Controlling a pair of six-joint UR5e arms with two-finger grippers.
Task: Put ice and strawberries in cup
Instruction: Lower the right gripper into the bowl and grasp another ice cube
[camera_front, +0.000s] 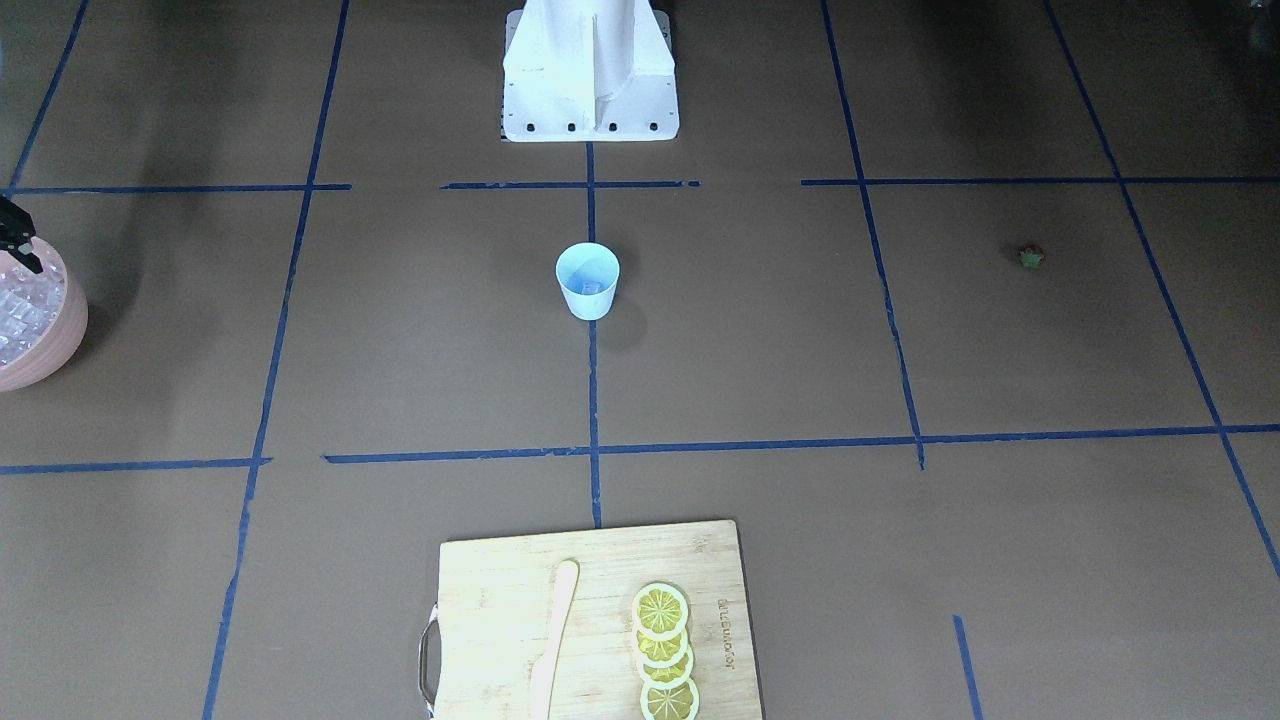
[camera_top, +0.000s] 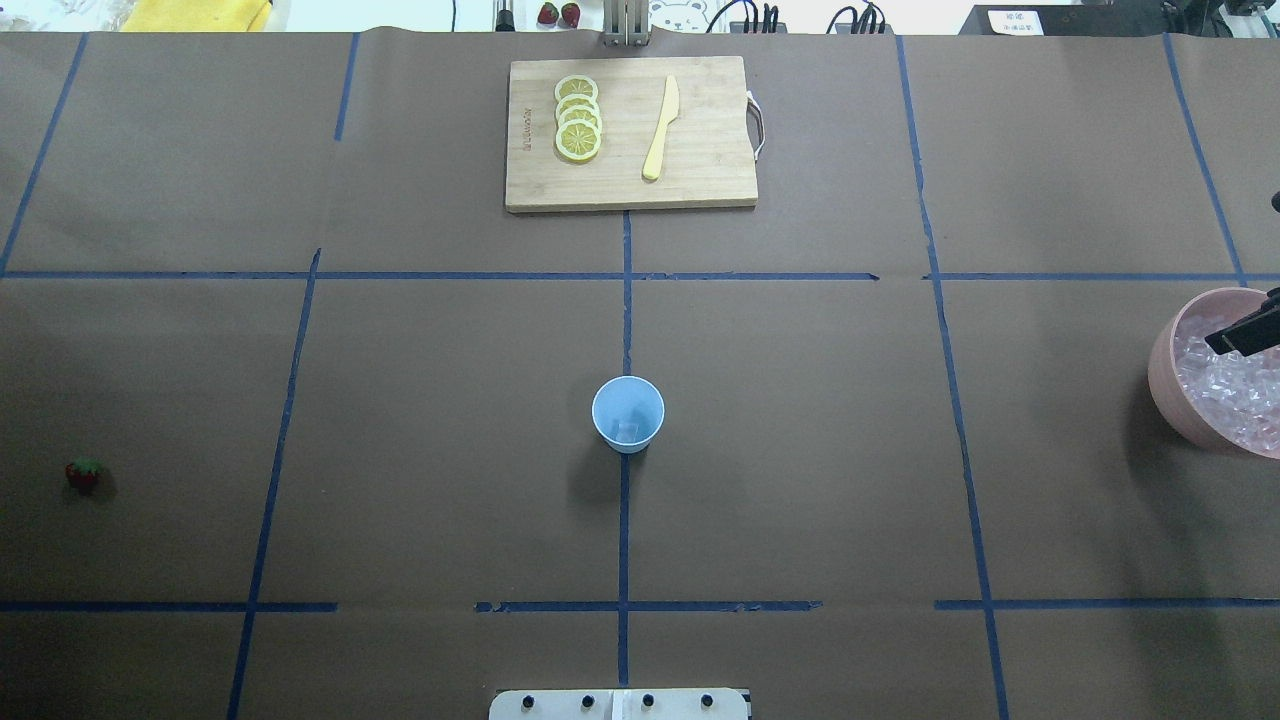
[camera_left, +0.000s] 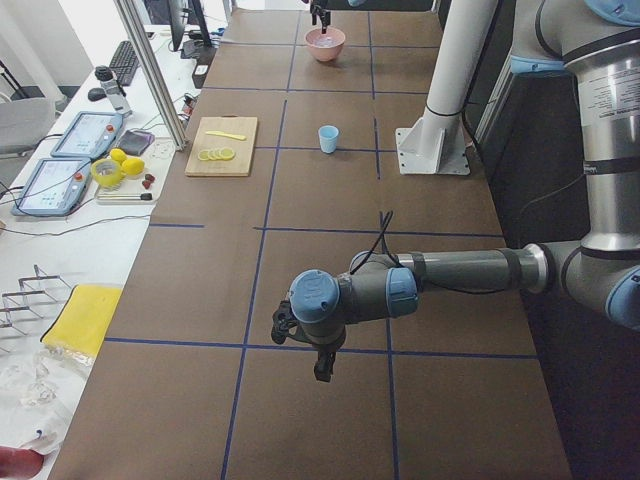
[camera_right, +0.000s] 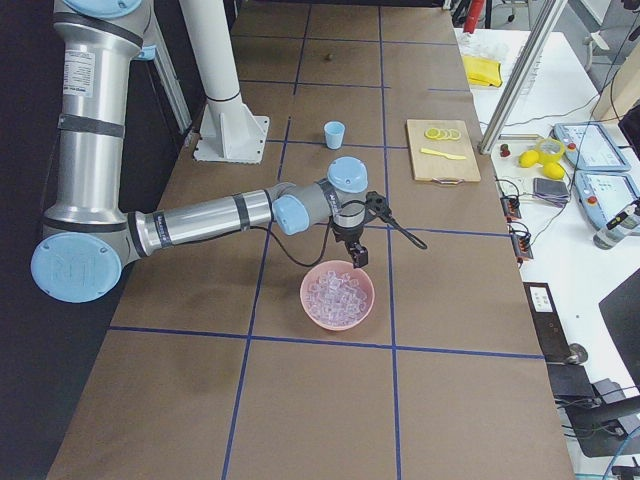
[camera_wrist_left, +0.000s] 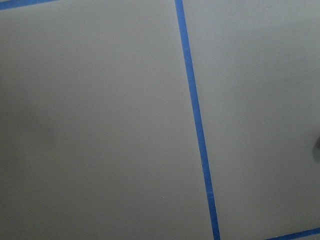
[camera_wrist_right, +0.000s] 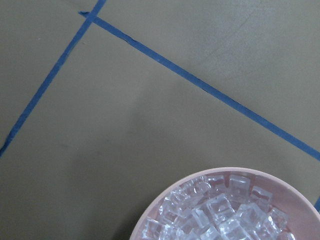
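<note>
Cutting board (camera_top: 700, 180): lemon slices (camera_top: 578, 118), yellow knife (camera_top: 661, 128) on it; pink bowl (camera_top: 1162, 385) well apart.

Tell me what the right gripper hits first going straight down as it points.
Probably the ice in the pink bowl, near its rim; the right gripper hangs above it, though depth is unclear.

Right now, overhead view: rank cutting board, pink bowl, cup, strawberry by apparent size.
1. cutting board
2. pink bowl, cropped by the frame edge; its visible part still ranks second
3. cup
4. strawberry, by far the smallest
</note>
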